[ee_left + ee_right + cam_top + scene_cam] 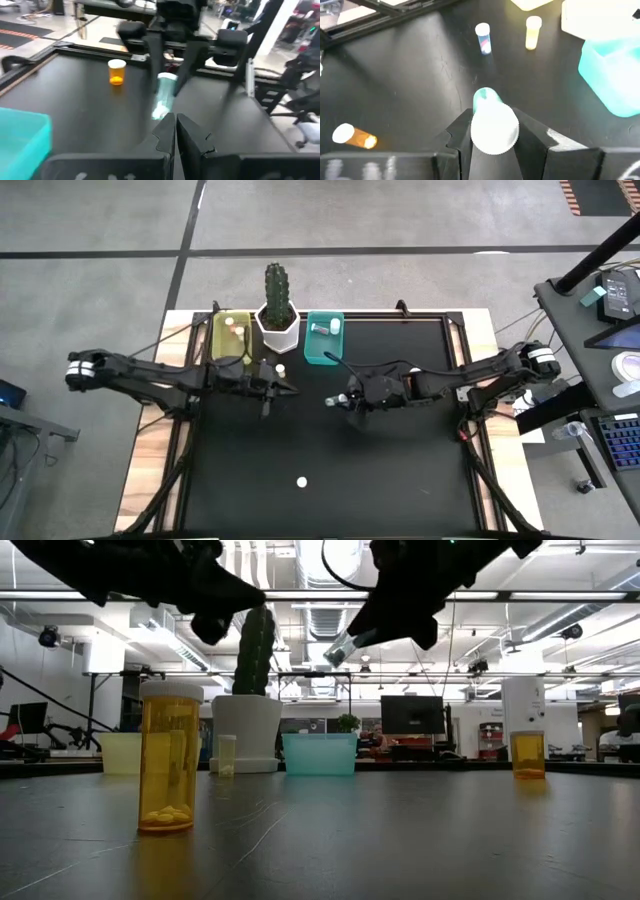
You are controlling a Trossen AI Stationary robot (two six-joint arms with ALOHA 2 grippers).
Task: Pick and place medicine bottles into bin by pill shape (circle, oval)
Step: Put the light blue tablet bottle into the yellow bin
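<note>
Right gripper [338,401]: above the middle of the black table [400,480], near the teal bin [323,340]; its fingers are closed on a clear bottle [487,102] with a white cap, held tilted off the surface.
Held bottle, other views: in the low view it hangs in the air [341,650] under the dark arm; in the left wrist view it shows between the right arm's fingers [165,95].
Left gripper [290,388]: at the left of the table, just right of the yellow bin [231,335], fingers pressed together with nothing between them [175,131].
Teal bin: far side of the table, right of the cactus pot [279,326]; at least one bottle lies in it.
Yellow bin: far left, left of the pot; small bottles inside.
Orange bottle, near [170,757]: upright, white cap, pills at the bottom; seen from above as a white cap at the near middle [302,481].
Orange bottle, right [528,753]: upright, well apart from the others.
Small bottles by the pot: one with a white cap stands just in front of it [282,368]; the right wrist view shows two upright there, one clear [483,38], one yellow [533,32].
Fallen bottle [354,136]: none on the table.
</note>
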